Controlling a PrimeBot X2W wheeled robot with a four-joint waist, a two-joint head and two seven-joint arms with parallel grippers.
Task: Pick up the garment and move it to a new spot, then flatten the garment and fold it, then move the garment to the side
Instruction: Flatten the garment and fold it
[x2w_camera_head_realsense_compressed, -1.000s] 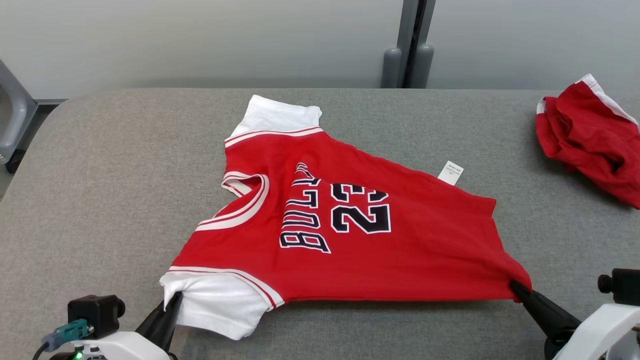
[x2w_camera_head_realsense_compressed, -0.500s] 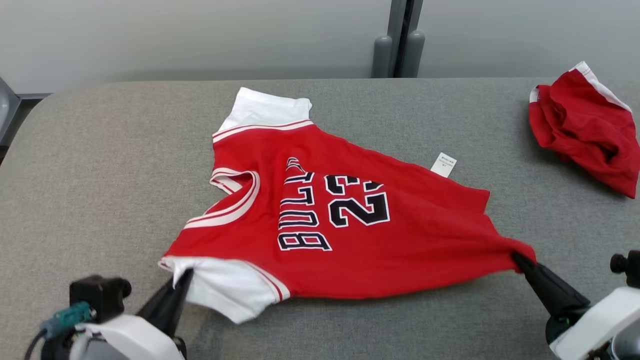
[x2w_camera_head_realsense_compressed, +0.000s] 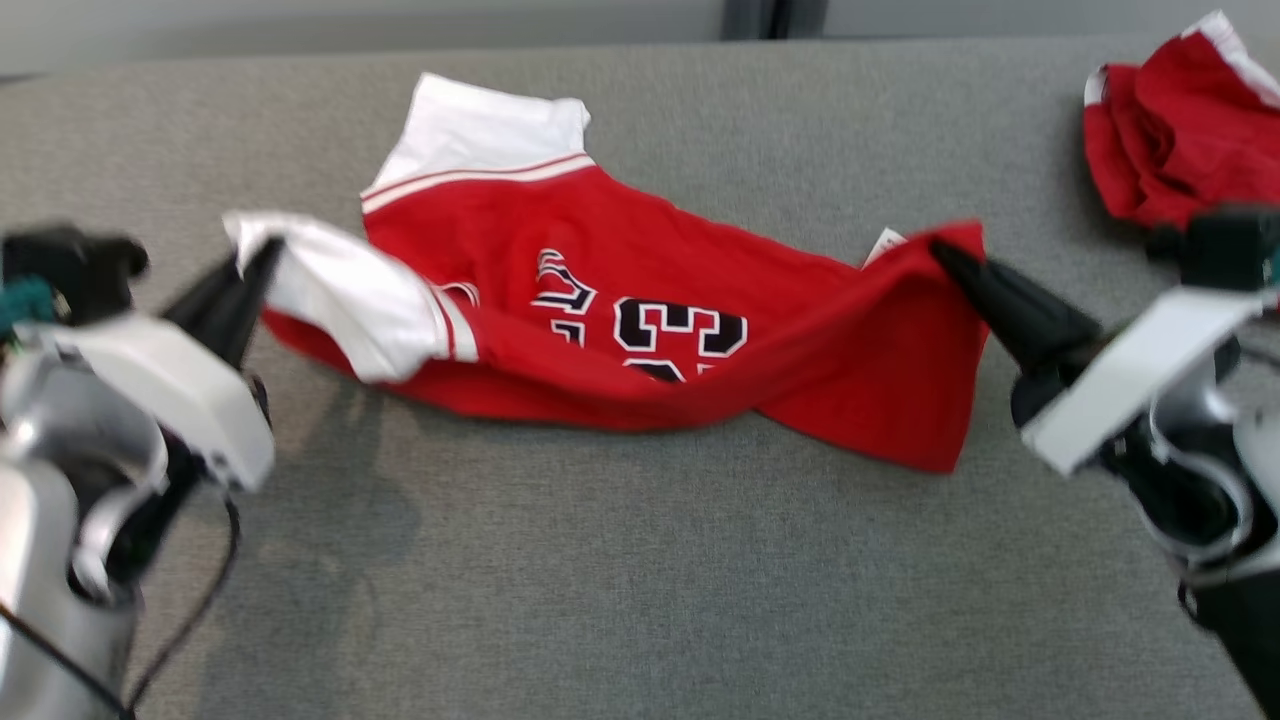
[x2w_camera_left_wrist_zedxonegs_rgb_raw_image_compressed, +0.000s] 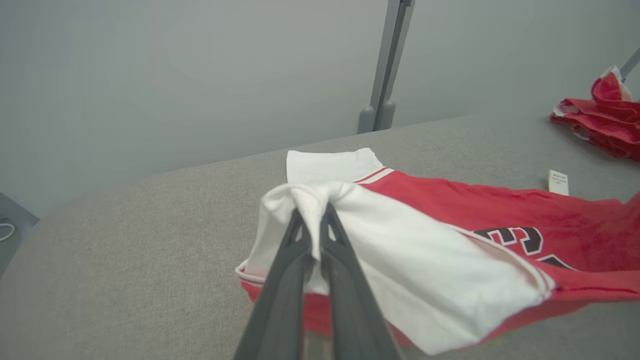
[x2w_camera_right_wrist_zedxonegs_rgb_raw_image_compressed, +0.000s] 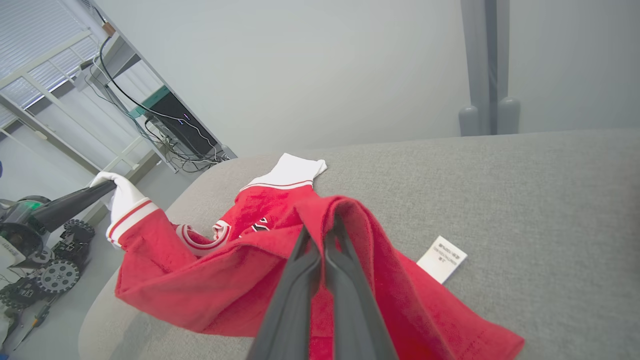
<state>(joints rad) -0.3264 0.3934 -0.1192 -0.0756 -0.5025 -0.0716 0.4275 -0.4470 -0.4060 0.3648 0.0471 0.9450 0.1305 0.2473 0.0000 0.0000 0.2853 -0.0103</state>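
Fingers of the left gripper (x2w_camera_head_realsense_compressed: 265, 250) are pressed together on the edge of a white sleeve (x2w_camera_head_realsense_compressed: 340, 295), holding it up off the grey bench (x2w_camera_head_realsense_compressed: 600, 560) near its left edge. From that sleeve the red jersey (x2w_camera_head_realsense_compressed: 600, 250) hangs in a sagging span across the middle of the bench. Its near side is raised and doubled over. Its far side lies on the cloth surface, with the other white sleeve (x2w_camera_head_realsense_compressed: 480, 130) flat toward the far edge. Across the chest, black numerals (x2w_camera_head_realsense_compressed: 680, 330) edged in white read "23"; the lettering beside them is half hidden in the fold and cannot be read whole. A small white label (x2w_camera_head_realsense_compressed: 882, 243) peeps out just behind the raised hem, its print too small to read. There the right gripper (x2w_camera_head_realsense_compressed: 945, 255) pinches the red hem corner, fingers closed tight on it, clear of the bench. At the far right corner lies a second red garment (x2w_camera_head_realsense_compressed: 1160, 140), crumpled, with white trim.
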